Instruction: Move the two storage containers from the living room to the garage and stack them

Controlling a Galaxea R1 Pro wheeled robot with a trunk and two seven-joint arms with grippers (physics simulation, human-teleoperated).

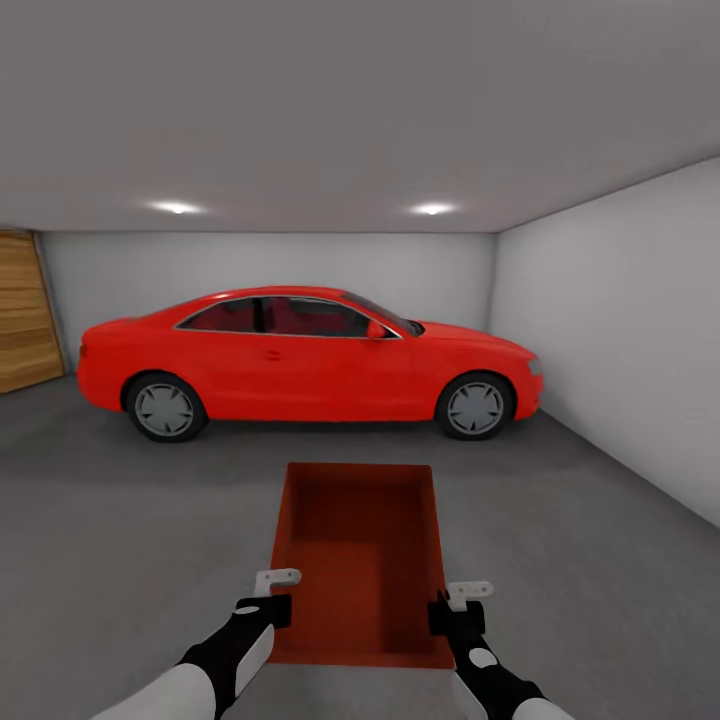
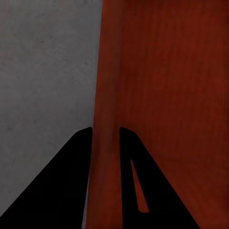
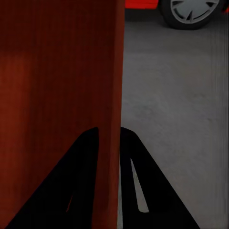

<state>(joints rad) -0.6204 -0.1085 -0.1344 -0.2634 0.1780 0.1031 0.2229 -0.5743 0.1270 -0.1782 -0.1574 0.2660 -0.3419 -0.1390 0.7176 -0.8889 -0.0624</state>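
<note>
Both pincers are pinching the storage container [image 1: 360, 560] by its long side walls: the left pincer [image 1: 277, 607] on the left wall near the corner closest to the robot, the right pincer [image 1: 443, 612] on the right wall at the matching spot. In the left wrist view the left pincer [image 2: 106, 143] has one dark finger on either side of the thin red-orange wall, and the right pincer [image 3: 109, 143] straddles its wall the same way.

The container hangs level between the arms above the grey concrete floor [image 1: 600, 560] of the garage, open top up and empty, its far end pointing toward the red car [image 1: 300, 355].

It looks stiff and light, with smooth plain walls that could slip, so a matched hold on opposite walls seems the right way to keep it from tipping.

The head view gives the whole room: white walls, a wood-panelled door [image 1: 25, 310] at the left, the car side-on. The wrist views give what it cannot, each wall seated between the fingers; the right one also catches a car wheel [image 3: 191, 12].
</note>
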